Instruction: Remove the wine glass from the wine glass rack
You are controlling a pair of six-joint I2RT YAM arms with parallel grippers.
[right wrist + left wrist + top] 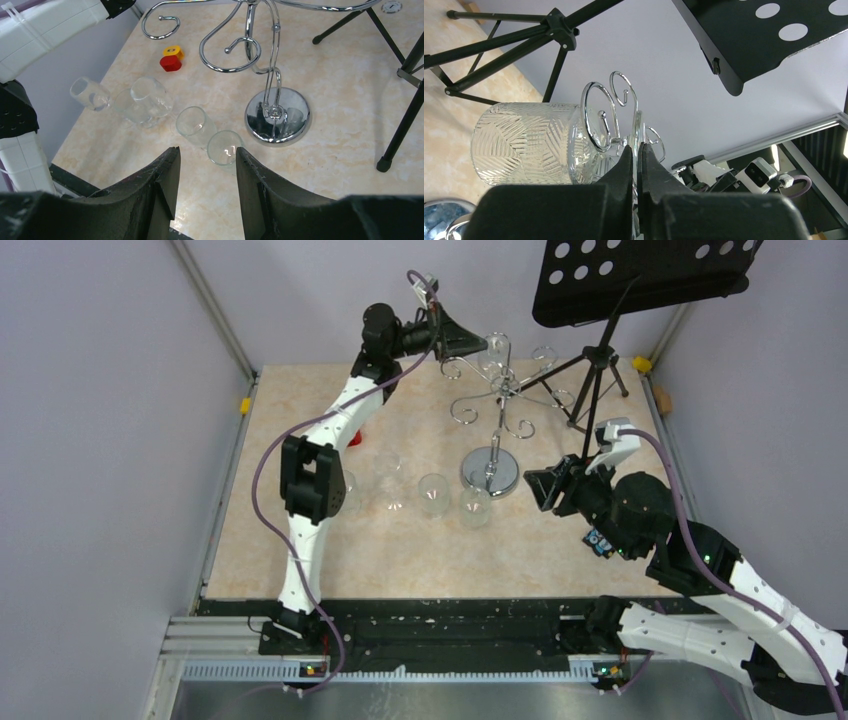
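Note:
The wine glass [524,145], with a leaf-cut bowl, hangs tilted among the curled chrome arms of the wine glass rack [594,120]. My left gripper [637,149] is shut on the glass's thin foot, which shows edge-on between the fingertips. From above, that gripper [476,342] is raised at the rack's top [500,390], beside the glass [495,350]. My right gripper [206,160] is open and holds nothing. It hovers high, just right of the rack's disc base [490,472], which also appears in the right wrist view [300,122].
Several clear glasses [433,492] stand in a row left of the rack base, one [224,147] in view between my right fingertips. A red and yellow block [171,58] lies further left. A black tripod music stand [640,280] overhangs the back right, with its legs [400,125] on the table.

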